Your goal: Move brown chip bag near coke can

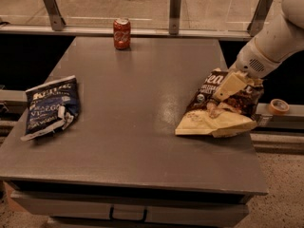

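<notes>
The brown chip bag [213, 110] lies crinkled at the table's right edge, dark brown on top and tan below. My gripper [223, 93] reaches down from the upper right and rests on the bag's middle; its cream finger [229, 84] lies over the bag. The coke can [121, 33] stands upright at the table's far edge, left of centre, well away from the bag and the gripper.
A dark blue chip bag [50, 107] lies at the table's left edge. The grey table [133, 127] has a drawer handle below the front edge. A roll of tape [278, 106] sits on a ledge to the right. A railing with posts runs behind the table.
</notes>
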Robot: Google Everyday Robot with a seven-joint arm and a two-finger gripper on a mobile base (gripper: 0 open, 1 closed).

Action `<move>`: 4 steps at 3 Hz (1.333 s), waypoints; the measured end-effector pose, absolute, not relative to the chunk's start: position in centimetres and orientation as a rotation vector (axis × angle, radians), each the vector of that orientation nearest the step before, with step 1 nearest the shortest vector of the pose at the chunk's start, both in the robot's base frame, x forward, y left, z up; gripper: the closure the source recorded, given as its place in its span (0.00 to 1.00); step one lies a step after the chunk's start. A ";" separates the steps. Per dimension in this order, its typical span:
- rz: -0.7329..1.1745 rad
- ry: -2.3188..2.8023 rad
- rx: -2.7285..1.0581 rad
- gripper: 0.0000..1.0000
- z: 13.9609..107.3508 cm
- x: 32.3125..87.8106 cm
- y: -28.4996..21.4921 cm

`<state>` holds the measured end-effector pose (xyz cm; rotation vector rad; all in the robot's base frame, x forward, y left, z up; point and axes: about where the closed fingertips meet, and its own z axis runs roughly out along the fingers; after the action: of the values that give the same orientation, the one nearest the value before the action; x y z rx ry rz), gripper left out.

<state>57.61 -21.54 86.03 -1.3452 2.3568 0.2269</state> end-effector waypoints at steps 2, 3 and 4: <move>0.246 2.321 -1.340 1.00 87.5 57.4 -21.0; 0.211 2.266 -1.333 1.00 90.4 57.7 -21.3; 0.086 2.164 -1.296 1.00 96.8 58.8 -23.4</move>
<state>58.79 -23.36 96.78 -1.2956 2.1641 0.0858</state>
